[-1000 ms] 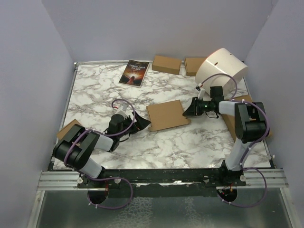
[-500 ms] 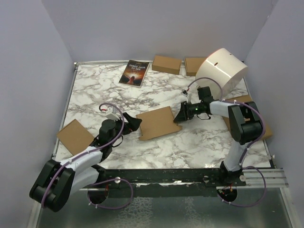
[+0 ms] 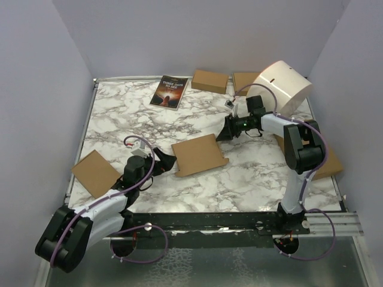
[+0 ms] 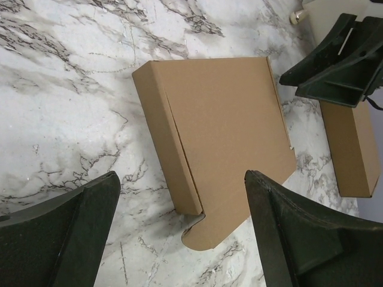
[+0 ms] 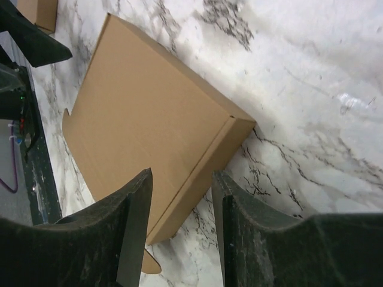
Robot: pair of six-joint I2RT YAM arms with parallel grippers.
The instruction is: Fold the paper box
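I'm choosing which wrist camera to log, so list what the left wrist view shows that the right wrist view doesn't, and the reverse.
Left wrist only: a narrow brown box beyond the paper box, beside the right pincer, and a corner of a cream object. Right wrist only: another brown box in the far corner and the black rail. Both: the paper box lying closed and flat on the marble table, two tabs sticking out, with the left pincer and the right pincer open, neither touching it.
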